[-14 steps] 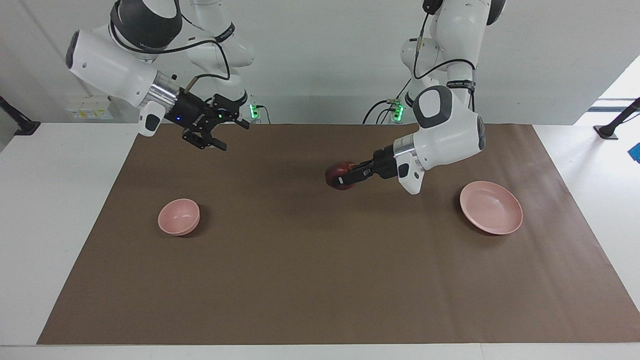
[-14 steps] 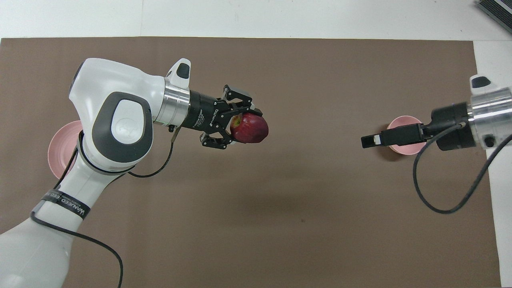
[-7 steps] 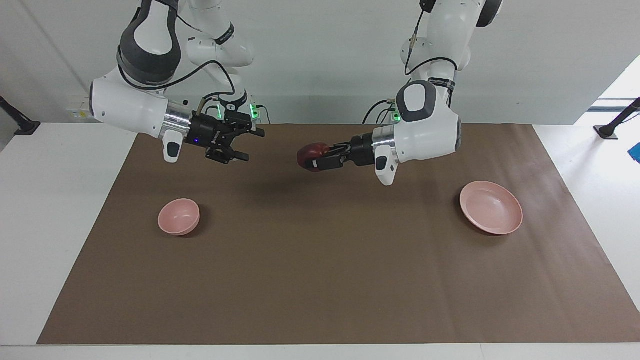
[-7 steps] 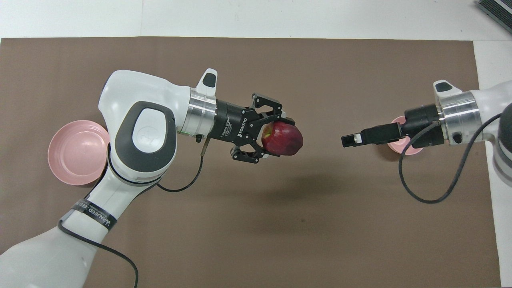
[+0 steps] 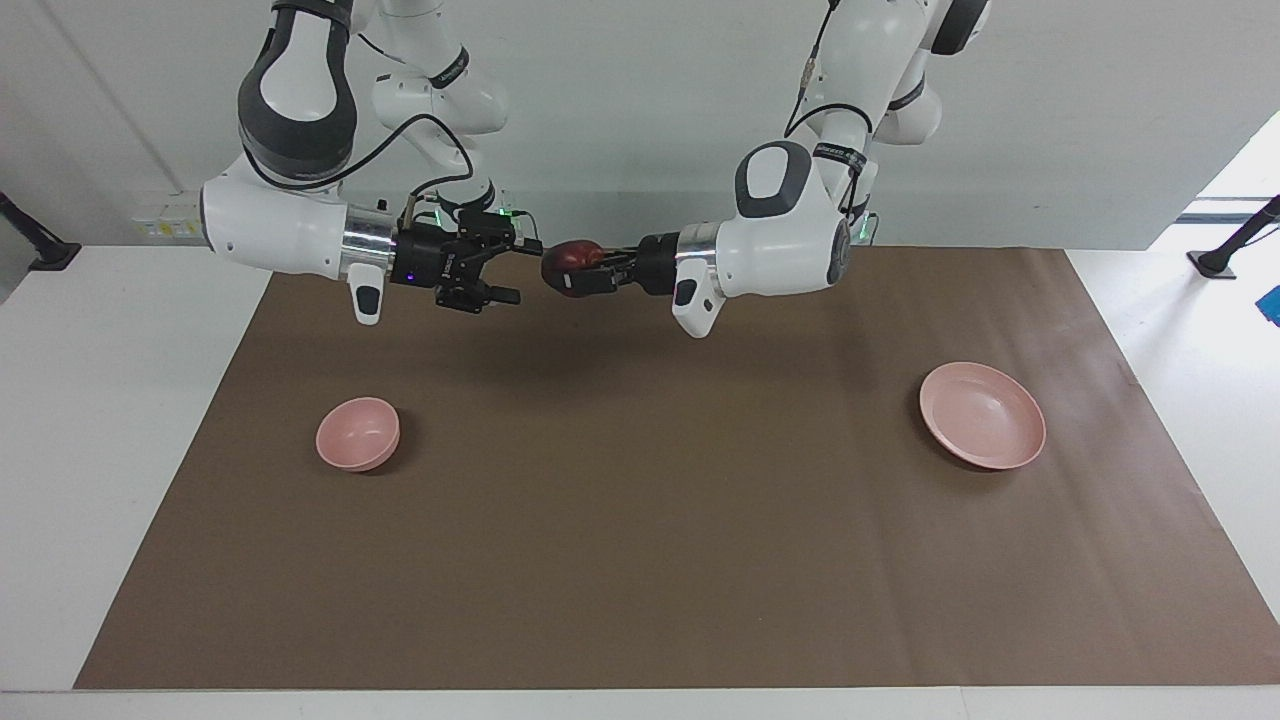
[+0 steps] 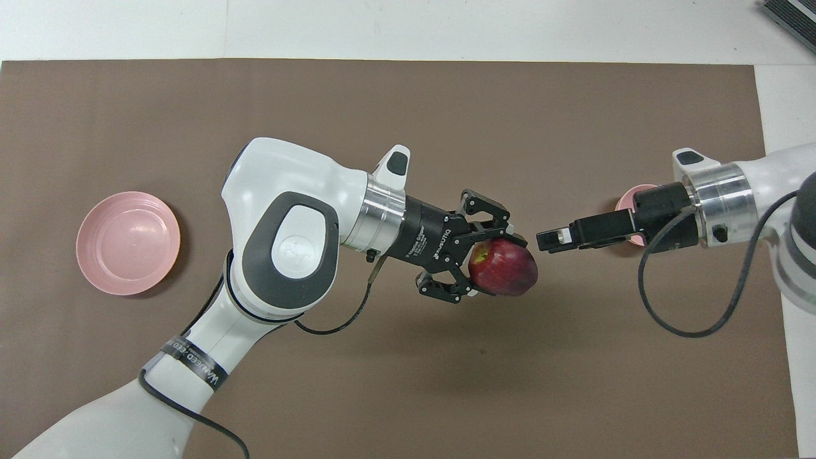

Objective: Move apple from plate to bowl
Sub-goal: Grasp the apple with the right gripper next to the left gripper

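Observation:
My left gripper (image 5: 568,268) (image 6: 496,266) is shut on the dark red apple (image 5: 575,254) (image 6: 507,271) and holds it in the air over the middle of the brown mat. My right gripper (image 5: 512,270) (image 6: 549,239) is open and level with the apple. It points at the apple from a short gap away, with nothing between its fingers. The pink plate (image 5: 983,414) (image 6: 127,242) lies bare at the left arm's end. The small pink bowl (image 5: 358,432) sits at the right arm's end. In the overhead view the right wrist covers most of the bowl (image 6: 628,196).
A brown mat (image 5: 640,560) covers most of the white table (image 5: 90,420). Cables hang from both wrists. A dark object (image 6: 790,16) lies at the table's corner farthest from the robots, at the right arm's end.
My left gripper has carried the apple up and toward the right arm's end. My right gripper swung in toward it, so the gap between them has nearly closed. Plate and bowl stayed put.

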